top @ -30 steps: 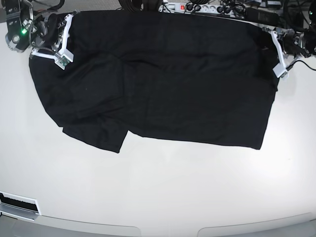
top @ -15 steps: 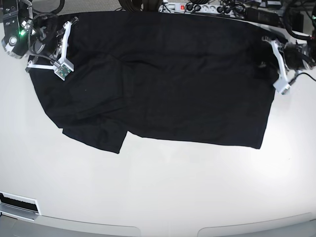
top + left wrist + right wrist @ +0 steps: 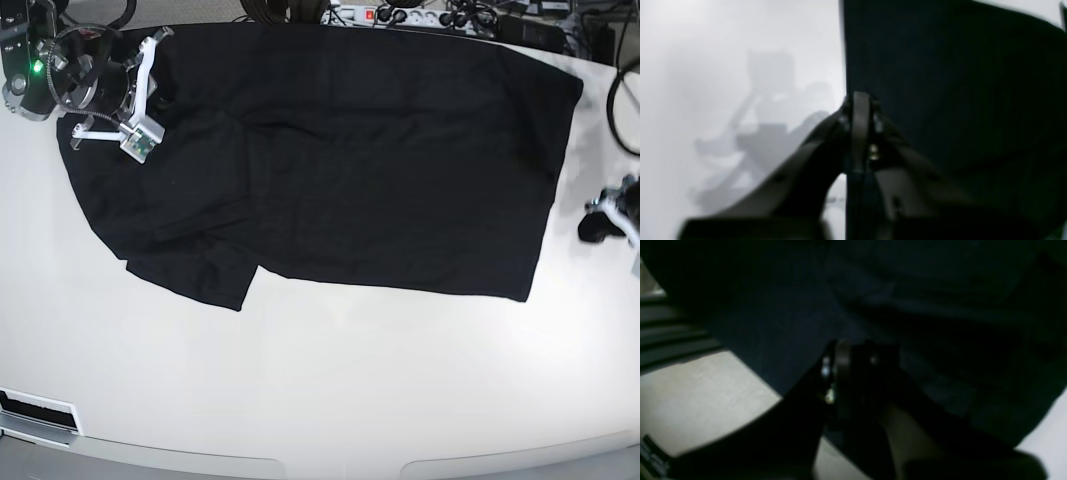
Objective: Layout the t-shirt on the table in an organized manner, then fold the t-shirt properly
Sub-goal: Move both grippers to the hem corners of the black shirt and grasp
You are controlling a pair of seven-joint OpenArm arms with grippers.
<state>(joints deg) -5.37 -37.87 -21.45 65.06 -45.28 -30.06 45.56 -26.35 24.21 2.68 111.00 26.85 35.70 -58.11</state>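
The black t-shirt lies spread wide across the back half of the white table, with a folded flap at its lower left. My right gripper is at the shirt's upper left edge. In the right wrist view its fingers are slightly open before the dark fabric. My left gripper is off the shirt at the table's right edge. In the left wrist view it is shut and empty, beside the shirt's straight edge.
A power strip with cables runs along the back edge behind the shirt. A flat slotted plate sits at the front left corner. Bare white tabletop stretches in front of the shirt.
My left gripper has left the shirt's right edge and pulled back to the right; the shirt's upper right corner now lies spread out. My right gripper shifted slightly right.
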